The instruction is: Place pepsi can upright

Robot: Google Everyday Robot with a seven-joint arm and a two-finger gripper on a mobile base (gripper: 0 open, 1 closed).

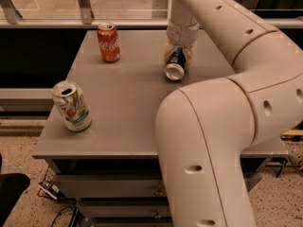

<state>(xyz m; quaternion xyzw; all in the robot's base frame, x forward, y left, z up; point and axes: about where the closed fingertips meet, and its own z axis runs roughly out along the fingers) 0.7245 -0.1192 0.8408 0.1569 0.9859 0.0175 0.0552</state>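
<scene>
A white and green can point(72, 106) stands at the table's point(128, 108) front left. Farther back, the gripper point(178, 59) reaches down, its fingers point(169, 51) clasping the pepsi can point(174, 71), which is dark blue and tilted, its silver end facing forward. Beyond stands a red can point(109, 42).

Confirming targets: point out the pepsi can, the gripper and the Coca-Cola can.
pepsi can point(173, 70): camera view, silver end facing the camera.
gripper point(179, 59): camera view, midway between fingertips, gripping the pepsi can.
Coca-Cola can point(109, 44): camera view, red side wall.
</scene>
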